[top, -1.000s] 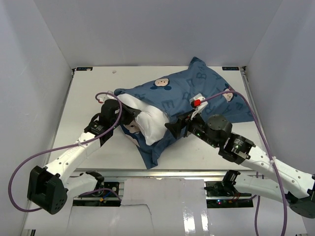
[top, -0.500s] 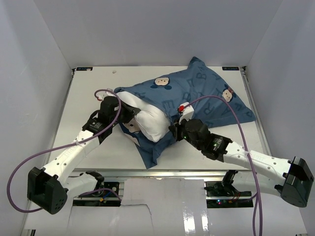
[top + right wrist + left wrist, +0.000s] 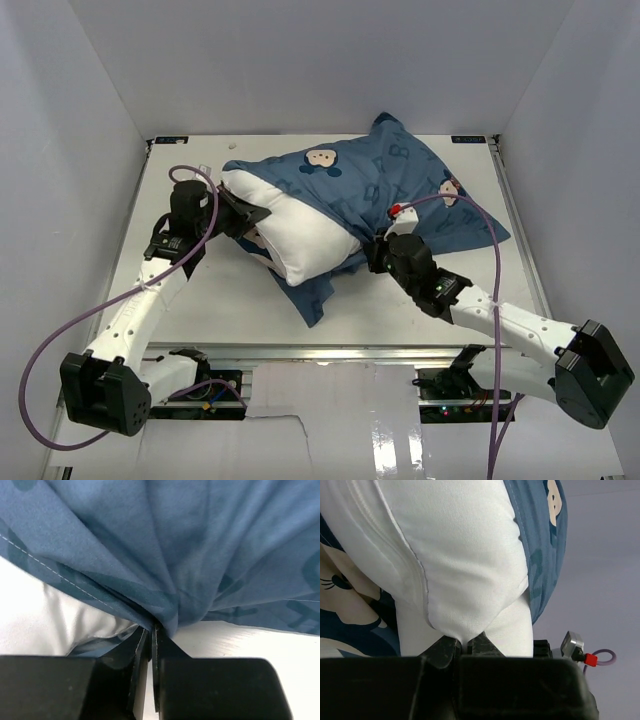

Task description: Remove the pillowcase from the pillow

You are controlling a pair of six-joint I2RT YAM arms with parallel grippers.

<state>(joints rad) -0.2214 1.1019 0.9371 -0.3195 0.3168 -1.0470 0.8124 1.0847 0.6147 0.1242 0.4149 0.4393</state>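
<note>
The blue pillowcase (image 3: 400, 185) with cartoon mouse faces lies across the middle of the table and covers the right part of the white pillow (image 3: 305, 235). The pillow's left end bulges out of the case's open mouth. My left gripper (image 3: 237, 216) is shut on a pinch of the white pillow (image 3: 465, 565) fabric at its left corner, the fold caught between the fingertips (image 3: 481, 643). My right gripper (image 3: 376, 256) is shut on a bunched fold of the pillowcase (image 3: 200, 545) near the case's opening, with a strip of pillow (image 3: 60, 615) showing to its left.
A loose blue flap of the case (image 3: 315, 300) hangs toward the table's (image 3: 200, 300) front edge. White enclosure walls stand close on the left, right and back. Purple cables (image 3: 495, 250) loop over both arms.
My right gripper has gone from open to shut on the pillowcase fold. My left arm has drawn the pillow corner left and back, so more white pillow shows outside the case.
</note>
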